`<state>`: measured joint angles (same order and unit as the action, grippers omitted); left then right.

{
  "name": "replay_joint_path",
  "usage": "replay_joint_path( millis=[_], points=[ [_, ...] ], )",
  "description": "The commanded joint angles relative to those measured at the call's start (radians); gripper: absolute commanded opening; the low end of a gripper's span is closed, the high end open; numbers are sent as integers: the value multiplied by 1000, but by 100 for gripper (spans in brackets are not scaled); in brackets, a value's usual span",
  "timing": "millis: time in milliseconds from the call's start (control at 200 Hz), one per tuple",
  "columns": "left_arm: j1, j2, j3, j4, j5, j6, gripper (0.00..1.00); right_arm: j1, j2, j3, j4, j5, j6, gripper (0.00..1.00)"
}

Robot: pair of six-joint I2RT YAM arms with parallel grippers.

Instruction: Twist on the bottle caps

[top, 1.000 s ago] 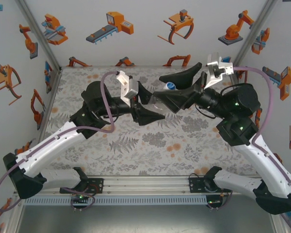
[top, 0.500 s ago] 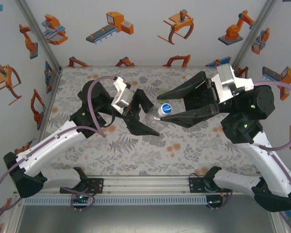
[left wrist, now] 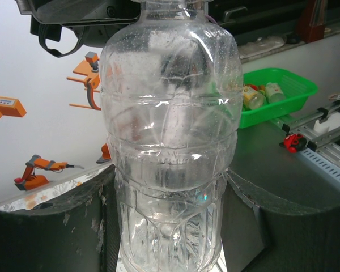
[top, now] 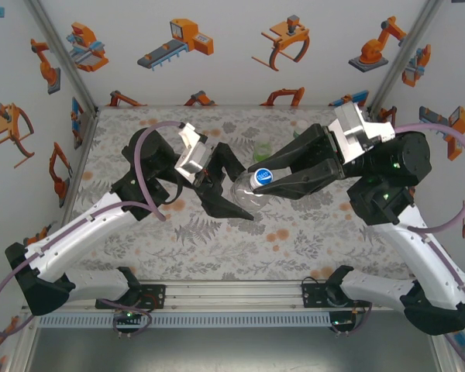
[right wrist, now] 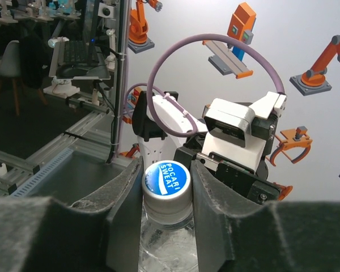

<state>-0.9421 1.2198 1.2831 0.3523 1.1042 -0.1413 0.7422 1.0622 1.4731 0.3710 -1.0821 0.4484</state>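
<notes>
Since the earlier frame the right end effector [right wrist: 166,190] has been drawn in from a wide spread. It is now closed narrowly on the bottle cap [right wrist: 166,180] — blue and white, with a finger pressed to each side. The clear bottle [left wrist: 170,141] is held over the middle of the counter [top: 178,232] — clamped around its lower body by the left end effector [top: 245,192], the cap seated on its neck at the right.

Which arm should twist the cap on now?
Right. The right pincer grips the blue-topped cap, so it looks ready to twist; the left pincer is busy holding the bottle steady.
</notes>
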Motion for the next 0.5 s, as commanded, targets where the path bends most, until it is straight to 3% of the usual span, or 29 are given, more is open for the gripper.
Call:
replay_joint_path(
  millis=[0, 90, 230, 496],
  points=[
    [-4, 5, 36, 37, 20, -11, 0, 5, 1, 15, 42, -18, 18, 24],
    [-4, 2, 35, 21, 12, 6, 0, 5, 2, 15, 33, -16, 8, 0],
    [-4, -20, 30, -93, -95, 118, 0, 5, -25, 11, -111, 84, -128, 0],
    [-33, -86, -5, -321, -511, 425, 0, 5, -68, -2, -357, 336, -308, 0]
  ],
)
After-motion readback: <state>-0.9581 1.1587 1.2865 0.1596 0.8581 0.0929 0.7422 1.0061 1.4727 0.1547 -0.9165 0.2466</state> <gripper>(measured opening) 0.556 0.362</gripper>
